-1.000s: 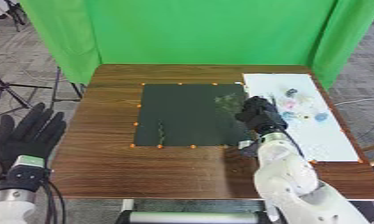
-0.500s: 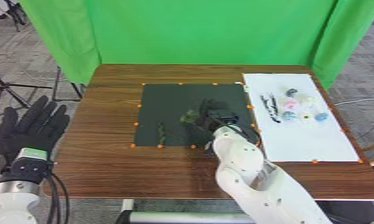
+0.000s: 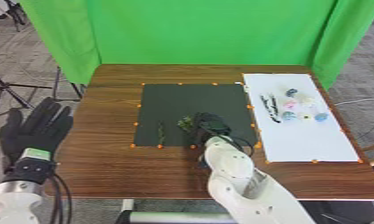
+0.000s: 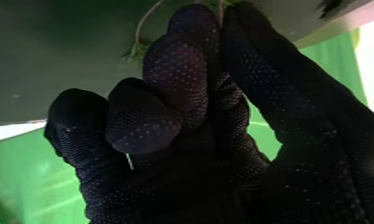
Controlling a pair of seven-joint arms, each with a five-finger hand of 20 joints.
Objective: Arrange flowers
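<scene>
In the head view my right hand (image 3: 212, 125) is over the lower right part of the dark mat (image 3: 190, 97), beside a leafy green sprig (image 3: 185, 123). The right wrist view shows the right hand (image 4: 179, 115) with thumb and fingertips pinching the thin stem (image 4: 221, 9) of the sprig. A second, thin green stem (image 3: 161, 134) lies on the mat's lower left. My left hand (image 3: 34, 131) is off the table's left side, its fingers straight and empty. On the white board (image 3: 308, 142) lie pink flowers (image 3: 291, 104), blue flowers (image 3: 321, 117) and dark stems (image 3: 270, 108).
Orange markers (image 3: 193, 146) run around the mat and the board. The brown wooden table (image 3: 112, 170) surrounds both. A green curtain (image 3: 201, 35) hangs behind the table, and a black tripod (image 3: 10, 90) stands off to the left.
My right hand has moved left from beside the white board onto the dark mat and then nearer its front edge, bringing the leafy sprig along. The left hand has shifted slightly.
</scene>
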